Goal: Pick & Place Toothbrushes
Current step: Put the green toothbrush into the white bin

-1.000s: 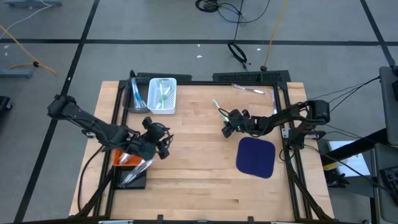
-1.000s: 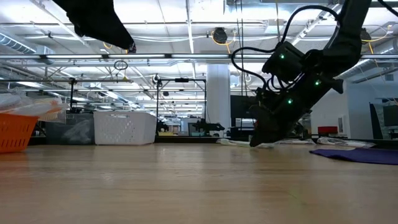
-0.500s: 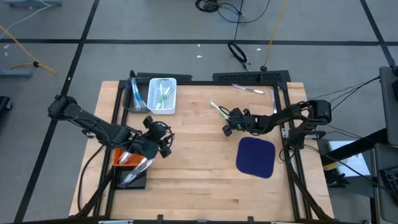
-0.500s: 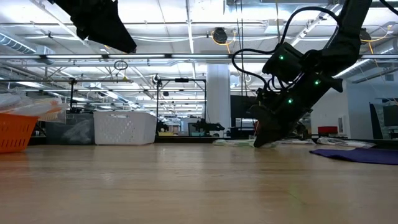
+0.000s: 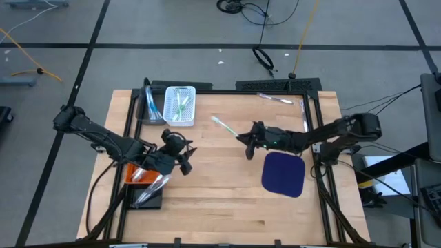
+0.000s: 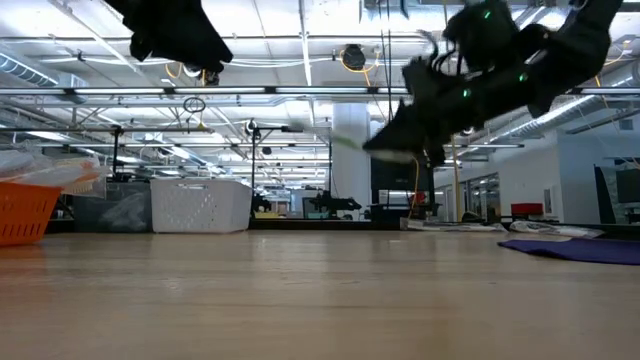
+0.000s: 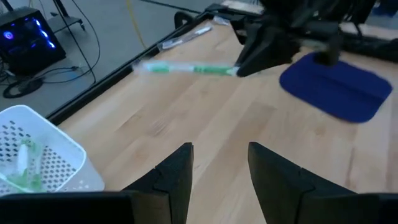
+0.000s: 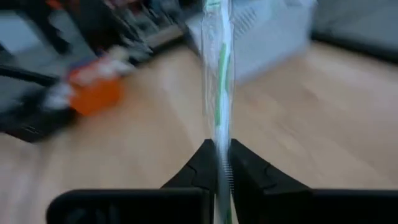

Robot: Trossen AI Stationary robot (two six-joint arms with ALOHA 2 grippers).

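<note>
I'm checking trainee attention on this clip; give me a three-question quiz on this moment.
1. True or false: the right gripper is shut on a green toothbrush.
2. The held toothbrush is: A) lying on the table, B) lifted clear of the table, C) inside the white basket.
3. Which thing lies on the table right beside the right gripper, on its near side?

Key: 1 true. 2 B. 3 the dark blue mat.
</note>
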